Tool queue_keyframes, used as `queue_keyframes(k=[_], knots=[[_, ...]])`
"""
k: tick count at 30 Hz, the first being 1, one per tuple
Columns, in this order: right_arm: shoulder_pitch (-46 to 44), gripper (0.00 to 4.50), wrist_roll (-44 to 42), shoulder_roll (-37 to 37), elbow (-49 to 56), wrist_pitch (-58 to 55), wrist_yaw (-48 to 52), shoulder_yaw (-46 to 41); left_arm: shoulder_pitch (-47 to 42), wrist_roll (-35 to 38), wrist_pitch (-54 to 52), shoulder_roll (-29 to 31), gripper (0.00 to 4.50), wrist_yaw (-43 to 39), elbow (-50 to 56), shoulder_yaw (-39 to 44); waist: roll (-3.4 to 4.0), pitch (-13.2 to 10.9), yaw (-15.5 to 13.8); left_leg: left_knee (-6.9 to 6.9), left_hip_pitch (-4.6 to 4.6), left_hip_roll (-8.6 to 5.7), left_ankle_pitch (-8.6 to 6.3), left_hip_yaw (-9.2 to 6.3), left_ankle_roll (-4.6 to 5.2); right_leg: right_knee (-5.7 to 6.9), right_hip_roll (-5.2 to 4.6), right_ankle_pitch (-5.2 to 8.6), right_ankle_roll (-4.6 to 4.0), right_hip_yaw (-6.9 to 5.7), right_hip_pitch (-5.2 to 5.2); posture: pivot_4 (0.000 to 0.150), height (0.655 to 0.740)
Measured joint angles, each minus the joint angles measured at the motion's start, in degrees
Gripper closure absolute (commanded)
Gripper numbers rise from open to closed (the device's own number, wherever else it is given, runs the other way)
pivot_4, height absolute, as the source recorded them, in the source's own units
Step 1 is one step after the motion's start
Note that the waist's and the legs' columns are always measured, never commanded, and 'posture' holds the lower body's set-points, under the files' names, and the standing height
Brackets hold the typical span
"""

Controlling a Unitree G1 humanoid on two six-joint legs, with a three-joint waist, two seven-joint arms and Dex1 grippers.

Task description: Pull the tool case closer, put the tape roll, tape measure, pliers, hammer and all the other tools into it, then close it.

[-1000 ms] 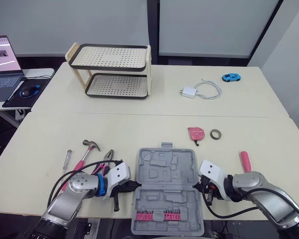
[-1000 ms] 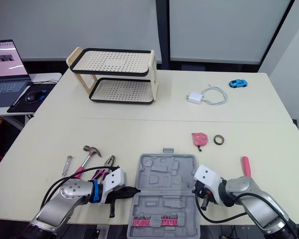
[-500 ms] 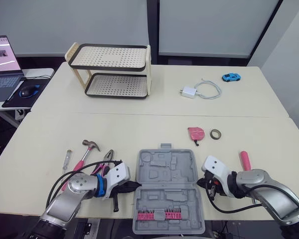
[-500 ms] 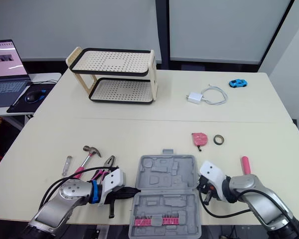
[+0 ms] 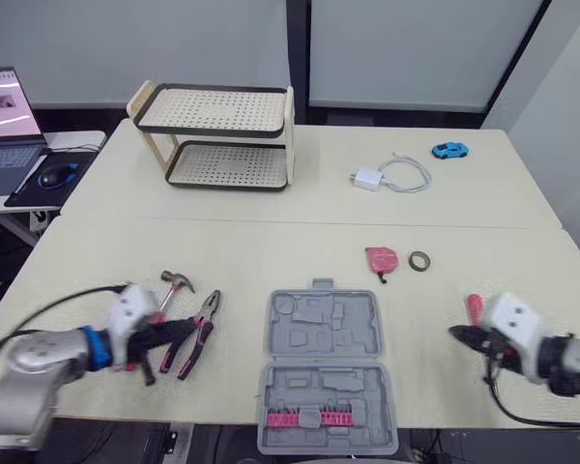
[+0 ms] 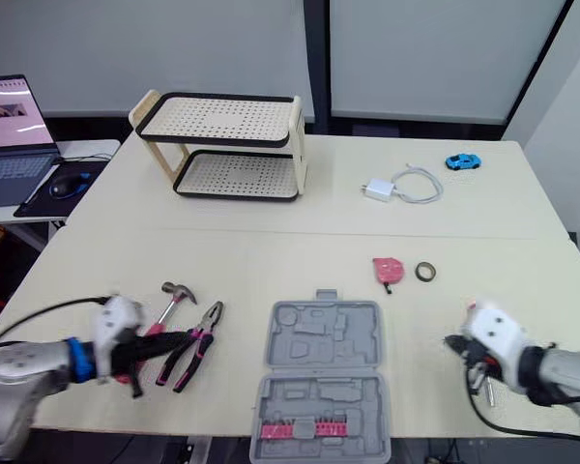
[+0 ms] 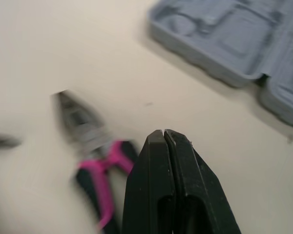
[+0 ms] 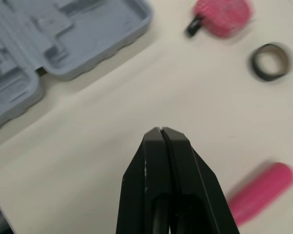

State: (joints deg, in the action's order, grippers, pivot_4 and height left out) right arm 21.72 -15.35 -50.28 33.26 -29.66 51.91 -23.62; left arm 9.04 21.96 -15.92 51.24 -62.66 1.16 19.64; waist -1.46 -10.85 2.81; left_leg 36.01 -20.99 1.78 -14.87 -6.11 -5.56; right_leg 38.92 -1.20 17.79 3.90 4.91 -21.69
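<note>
The grey tool case (image 5: 324,362) lies open near the table's front edge, with pink bits in its front half. The pink-handled pliers (image 5: 195,333) and the hammer (image 5: 175,281) lie to its left. My left gripper (image 5: 191,328) is shut, its tips just above the pliers (image 7: 95,146). The pink tape measure (image 5: 380,259) and dark tape roll (image 5: 420,260) lie behind the case to the right. My right gripper (image 5: 455,333) is shut, close to a pink-handled tool (image 5: 474,306) and pointing back toward the case (image 8: 53,44).
A two-tier perforated rack (image 5: 217,135) stands at the back left. A white charger with cable (image 5: 367,179) and a blue toy car (image 5: 449,150) lie at the back right. A laptop (image 5: 5,126) and mouse (image 5: 53,177) sit on a side desk at far left.
Both grippers have left the sides of the case. The left one swung left to the pliers and hammer; the right one swung right to the pink-handled tool. The case stayed put.
</note>
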Motion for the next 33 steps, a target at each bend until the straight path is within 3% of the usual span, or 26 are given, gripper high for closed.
queue_keyframes(k=[2, 5, 12, 18, 25, 33], knots=[[1.6, 4.48, -1.0, 0.6, -2.2, 3.3, 2.1, -4.9, 0.8, 0.7, -0.2, 0.4, 4.5, 0.8, -3.1, 3.8, 0.0, 0.0, 0.1, 0.0, 0.07, 0.0, 0.0, 0.08, 0.0, -0.01, 0.0, 0.01, 0.01, 0.08, 0.04, 0.15, 0.735], [2.2, 4.5, -1.8, 0.6, -7.8, 5.8, 3.9, -11.1, 2.4, 0.6, -1.4, 0.7, 3.95, 3.0, -11.3, 9.0, -0.06, 0.0, 0.5, -0.01, 0.06, 0.0, 0.0, 0.11, 0.0, -0.01, 0.0, 0.01, -0.02, 0.11, 0.01, 0.15, 0.735], [2.1, 2.99, -1.5, 0.2, -19.4, 10.4, 5.6, -15.8, 7.4, -0.3, -1.5, 1.6, 1.74, 5.2, -25.7, 14.7, -0.14, 0.0, 0.5, -0.04, 0.07, 0.0, -0.01, 0.16, 0.0, -0.01, 0.0, 0.03, -0.05, 0.14, -0.03, 0.15, 0.735], [2.6, 1.76, -1.1, -0.7, -23.1, 12.7, 6.9, -15.8, 8.3, -0.5, 0.7, 1.6, 0.0, 4.5, -26.9, 14.7, -0.16, 0.0, 0.3, -0.04, 0.08, 0.0, 0.0, 0.15, 0.0, 0.01, -0.01, 0.03, -0.05, 0.14, -0.02, 0.15, 0.735], [3.8, 0.04, -1.1, -0.9, -23.5, 13.1, 8.0, -15.1, 7.9, -0.5, 2.8, 1.6, 0.0, 4.1, -25.8, 14.6, -0.17, 0.0, 0.4, -0.05, 0.09, 0.01, -0.01, 0.24, 0.0, 0.0, -0.01, 0.02, -0.05, 0.22, -0.02, 0.15, 0.735], [0.0, 0.04, -3.8, -2.7, -19.2, 9.5, 8.8, -12.5, 8.8, 0.5, 3.4, 2.5, 0.0, -2.4, -16.2, 13.8, -0.16, 0.0, 0.4, -0.04, 0.1, 0.02, -0.01, 0.28, 0.0, 0.02, 0.0, 0.0, -0.03, 0.26, -0.02, 0.15, 0.735]])
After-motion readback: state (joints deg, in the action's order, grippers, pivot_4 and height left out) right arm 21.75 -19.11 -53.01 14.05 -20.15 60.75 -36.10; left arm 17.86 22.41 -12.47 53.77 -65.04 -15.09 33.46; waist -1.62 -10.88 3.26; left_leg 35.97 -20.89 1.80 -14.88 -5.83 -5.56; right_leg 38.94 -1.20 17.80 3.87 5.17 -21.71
